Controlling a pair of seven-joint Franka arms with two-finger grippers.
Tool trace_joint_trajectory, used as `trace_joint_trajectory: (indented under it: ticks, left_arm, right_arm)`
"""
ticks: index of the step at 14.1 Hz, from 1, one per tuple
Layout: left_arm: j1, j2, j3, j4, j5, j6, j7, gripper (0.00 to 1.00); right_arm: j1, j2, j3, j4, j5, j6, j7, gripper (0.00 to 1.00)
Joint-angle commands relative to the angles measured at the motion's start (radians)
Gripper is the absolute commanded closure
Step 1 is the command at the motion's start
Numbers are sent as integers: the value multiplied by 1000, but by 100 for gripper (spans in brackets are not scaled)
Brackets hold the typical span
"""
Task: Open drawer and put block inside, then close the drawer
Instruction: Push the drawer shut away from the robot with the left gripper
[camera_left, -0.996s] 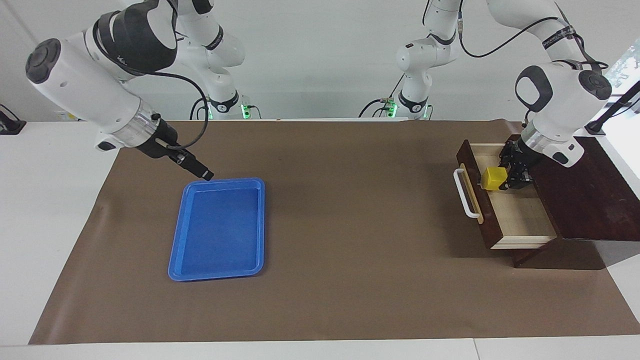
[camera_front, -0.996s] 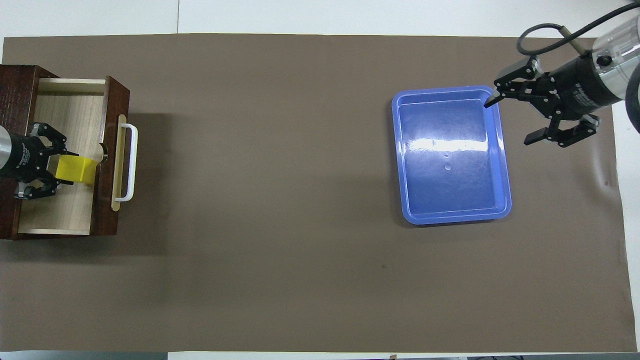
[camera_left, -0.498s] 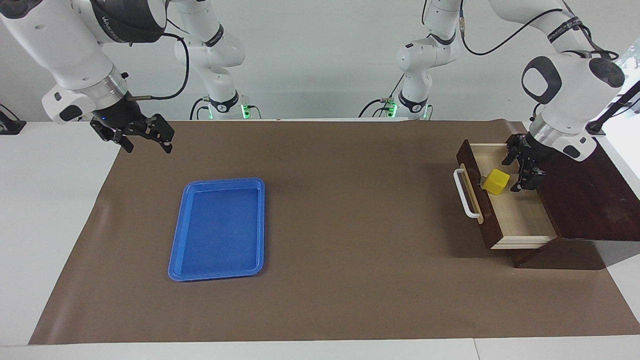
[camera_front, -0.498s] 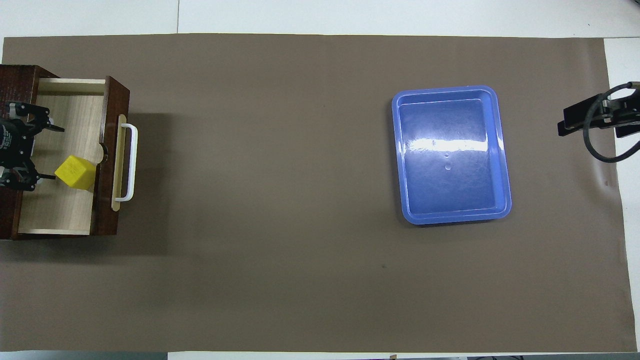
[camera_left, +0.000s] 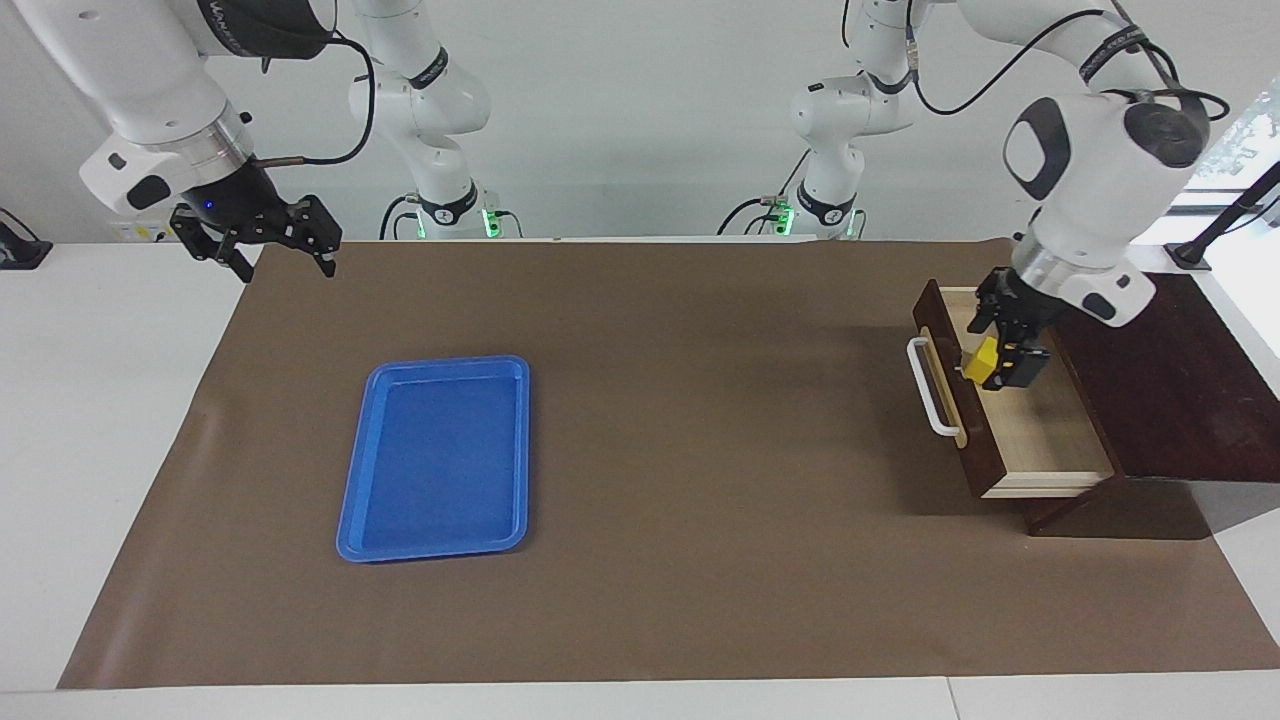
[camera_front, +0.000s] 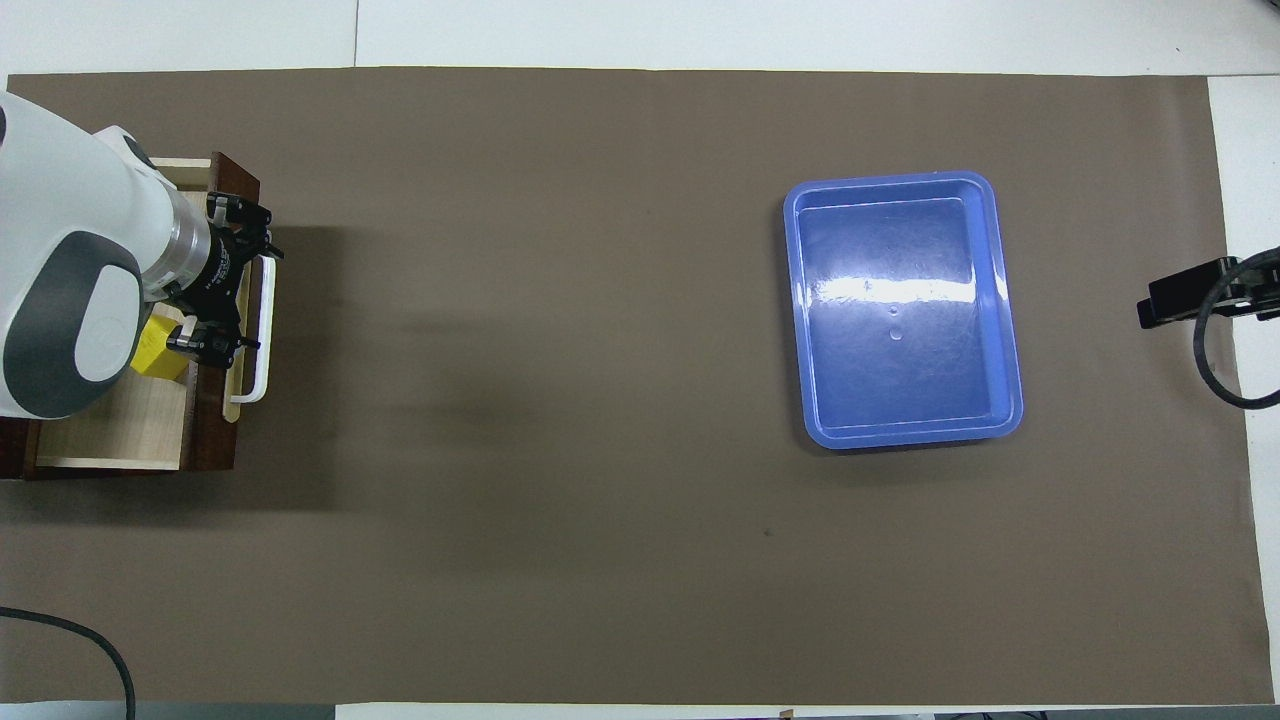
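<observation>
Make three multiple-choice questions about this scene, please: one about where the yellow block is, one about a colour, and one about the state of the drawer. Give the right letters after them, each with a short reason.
1. Where is the block?
A. in the drawer
B. in the tray
C. on the brown mat

2. What colour is the tray?
A. red
B. blue
C. green

3. In what state is the drawer?
A. pushed shut
B. taken out of its box
C. pulled open

Answers:
1. A: the block sits on the pale floor of the drawer, just inside its front panel, under the open left gripper.
2. B: the flat tray toward the right arm's end of the table is plainly blue, and nothing lies in it.
3. C: the drawer sticks out of the dark box, with its light inside and white handle in view.

The right gripper, open, waits in the air over the mat's edge.
</observation>
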Motion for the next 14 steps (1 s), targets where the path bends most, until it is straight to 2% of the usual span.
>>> trace_joint_trajectory:
  ticks: [1, 8, 11, 14]
  left_arm:
    - [71, -47, 9, -79, 12, 67, 50, 0]
    - [222, -45, 7, -89, 12, 113, 189, 0]
    - [256, -47, 9, -97, 12, 116, 290, 0]
    - [276, -47, 9, -99, 13, 120, 309, 0]
  right_arm:
    - [-14, -39, 13, -61, -31, 34, -33, 0]
    - [-14, -32, 11, -63, -47, 35, -18, 0]
    - [-16, -24, 13, -64, -45, 51, -10, 0]
    - [-20, -18, 13, -64, -41, 46, -10, 0]
